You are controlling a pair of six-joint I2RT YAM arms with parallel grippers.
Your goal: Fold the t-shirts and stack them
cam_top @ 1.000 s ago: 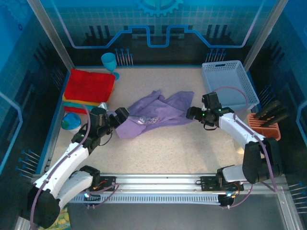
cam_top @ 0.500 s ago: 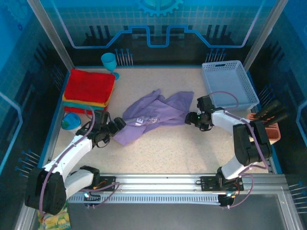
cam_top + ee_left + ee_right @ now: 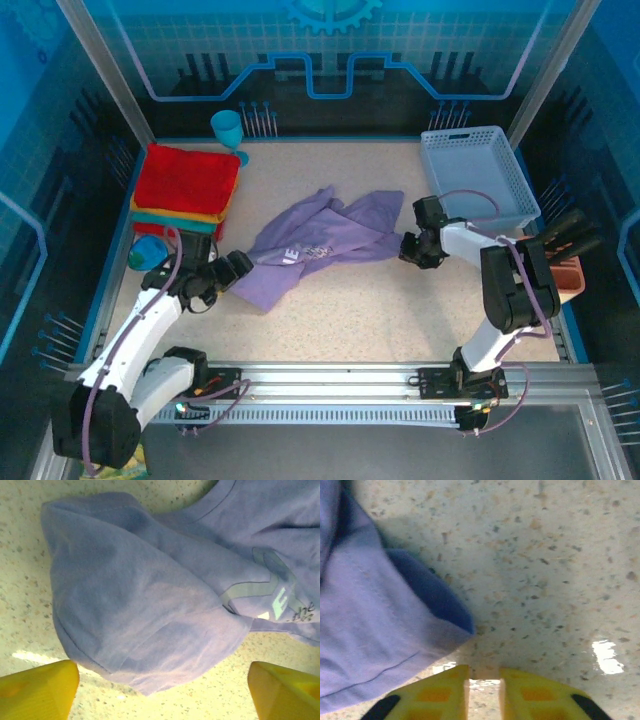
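Purple tee [image 3: 320, 243] crumpled mid-table, print up, folded red/yellow/teal stack [image 3: 186, 188] far-left corner

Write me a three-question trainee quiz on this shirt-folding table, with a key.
1. True or false: the left gripper is clamped on the purple t-shirt.
2. Which colour tops the folded stack? A red, B teal, C purple.
3. Fill in: the pale blue basket stands in the far ____ corner of the table.

Key: 1 false, its fingers stand wide apart with the shirt lying loose; 2 A; 3 right.
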